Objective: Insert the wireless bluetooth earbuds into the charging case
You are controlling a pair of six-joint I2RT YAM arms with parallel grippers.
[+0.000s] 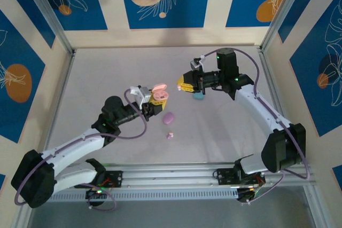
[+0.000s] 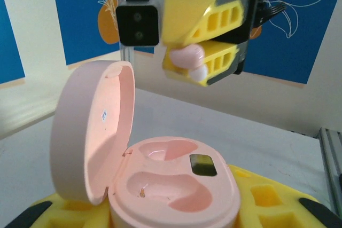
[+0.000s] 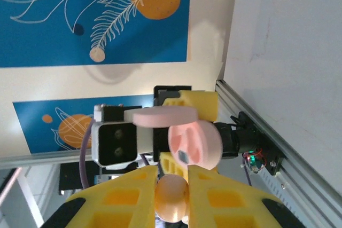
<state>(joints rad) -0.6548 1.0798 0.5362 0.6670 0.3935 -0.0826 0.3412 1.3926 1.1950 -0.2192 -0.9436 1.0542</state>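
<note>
Grips in the left gripper [image 1: 157, 99] a smooth pale-pink oval plastic charging case [image 2: 176, 190], yellow ribbed fingers [image 2: 267, 198] pressed against its lower sides. Keeps the case upright with its hinged lid [image 2: 91, 132] swung up and back, baring two moulded wells and a small dark window beside them. Pinches in the right gripper [image 2: 183, 63] a tiny pale-pink plastic earbud [image 2: 187, 56], jaws drawn nearly together on it, its rounded whitish tip poking out past the yellow fingertips. Hangs that earbud in the air above and beyond the open case, apart from it, with nothing between earbud and wells. Gives from the right wrist camera the same pinch, with the open face of the case turned toward it.

Finds on the pale grey tabletop [image 1: 107, 78], near the raised case, a lilac oval pebble-like case [image 1: 169, 117], closed, and just nearer the arms a second tiny pink earbud [image 1: 170, 135], loose and apart from both grippers. Half hides under the right gripper a light-blue rounded piece [image 1: 198, 96]; cannot tell whether resting on the table. Rings the table with cream and blue patterned panels [image 1: 176, 4].
</note>
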